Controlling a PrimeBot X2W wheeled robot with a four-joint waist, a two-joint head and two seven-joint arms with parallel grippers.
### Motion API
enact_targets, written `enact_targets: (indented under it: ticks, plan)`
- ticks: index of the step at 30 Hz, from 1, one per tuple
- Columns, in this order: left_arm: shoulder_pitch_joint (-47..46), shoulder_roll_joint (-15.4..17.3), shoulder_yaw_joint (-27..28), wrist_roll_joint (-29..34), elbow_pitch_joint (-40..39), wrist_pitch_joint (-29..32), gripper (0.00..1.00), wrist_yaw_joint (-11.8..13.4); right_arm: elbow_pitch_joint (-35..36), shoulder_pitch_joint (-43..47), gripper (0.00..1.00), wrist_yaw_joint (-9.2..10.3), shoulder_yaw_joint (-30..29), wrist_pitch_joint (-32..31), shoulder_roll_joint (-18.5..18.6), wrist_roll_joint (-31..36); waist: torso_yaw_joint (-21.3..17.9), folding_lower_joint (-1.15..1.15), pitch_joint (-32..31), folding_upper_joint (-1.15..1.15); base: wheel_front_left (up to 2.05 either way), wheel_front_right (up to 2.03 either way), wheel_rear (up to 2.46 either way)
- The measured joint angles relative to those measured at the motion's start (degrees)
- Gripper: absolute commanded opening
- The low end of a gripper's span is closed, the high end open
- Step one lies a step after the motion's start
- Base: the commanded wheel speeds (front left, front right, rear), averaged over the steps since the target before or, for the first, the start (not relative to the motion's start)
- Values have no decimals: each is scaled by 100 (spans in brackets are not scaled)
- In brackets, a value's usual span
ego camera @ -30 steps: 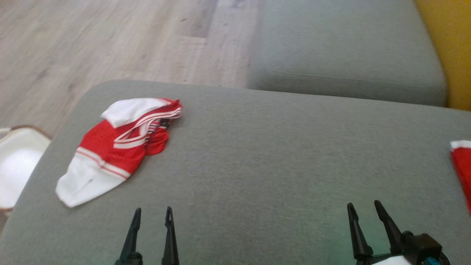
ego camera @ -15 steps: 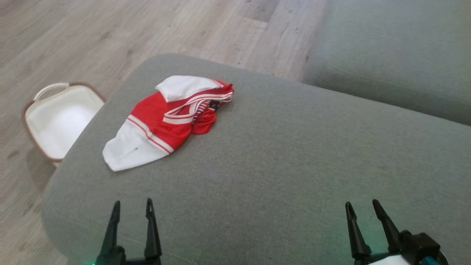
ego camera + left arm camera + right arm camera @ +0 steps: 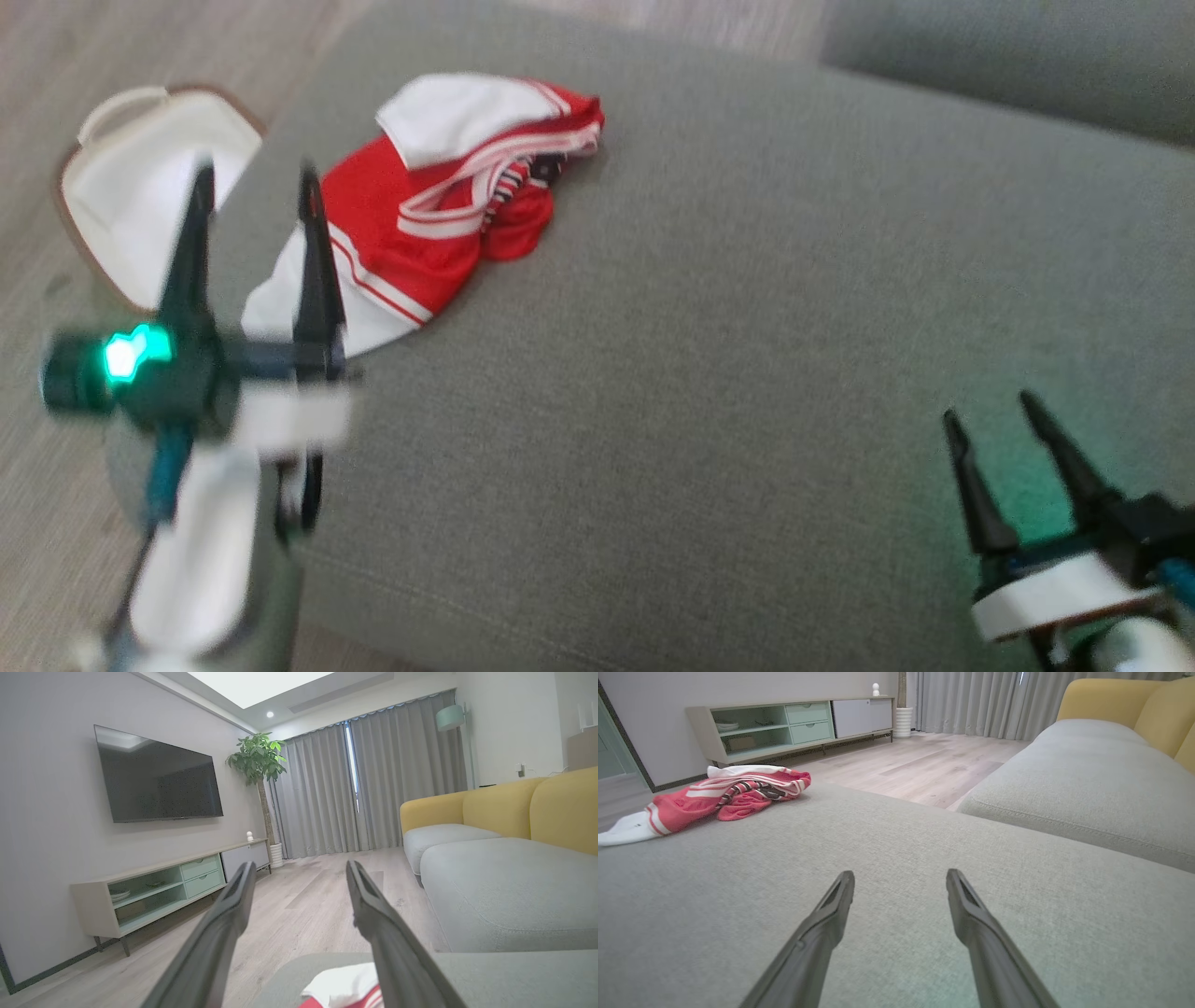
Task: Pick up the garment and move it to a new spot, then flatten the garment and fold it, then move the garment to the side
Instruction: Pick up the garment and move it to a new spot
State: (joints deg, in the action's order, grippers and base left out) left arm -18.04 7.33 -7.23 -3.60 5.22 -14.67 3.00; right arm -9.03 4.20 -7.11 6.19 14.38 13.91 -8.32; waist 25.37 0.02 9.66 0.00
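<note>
A crumpled red-and-white garment [image 3: 448, 205] lies near the left edge of the grey cushion [image 3: 747, 327]. Our left claw [image 3: 254, 177] hovers by its white end, spread; our right claw [image 3: 990, 408], also spread, sits well apart. We judge a shallow pinch could lift one layer or push it off toward the basket [image 3: 121, 177].

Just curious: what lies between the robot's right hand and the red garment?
Only bare grey cushion between right hand and garment, in the right wrist view.

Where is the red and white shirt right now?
In the head view, the garment lies crumpled upper left on the grey cushion, near the white basket, just beyond the left gripper.
</note>
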Motion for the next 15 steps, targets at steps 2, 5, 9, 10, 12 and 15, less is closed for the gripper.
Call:
enact_targets:
  ticks: [2, 5, 9, 10, 12, 15]
  plan:
    - [-667, -16, -11, -53, 296, 162, 100, -96, 74, -118, 100, 0, -5, 0, 233, -1, -19, 0, 275, 0, 0, 0, 0]
    - [-1736, -42, -101, -98, 888, 664, 100, -311, 174, -175, 100, 0, 0, 0, 537, -1, -45, 1, 673, 0, 0, 0, 0]
    - [-2904, -185, -249, -185, 1790, 1346, 100, -526, 375, -315, 100, 0, 0, 0, 887, -11, -95, 1, 1150, 0, 0, 0, 0]
    - [-3123, -234, -288, -207, 2047, 1496, 100, -565, 422, -377, 100, 0, -12, 0, 967, -12, -111, 0, 1259, 0, 0, 0, 0]
    - [-3473, -302, -381, -256, 2571, 1771, 100, -659, 510, -489, 100, 0, -14, 0, 1118, -19, -148, 0, 1456, 0, 0, 0, 0]
    - [-3806, -322, -436, -265, 3372, 2135, 100, -709, 688, -583, 100, 0, 16, 20, 1290, -23, -231, 0, 1695, 0, 0, 0, 0]
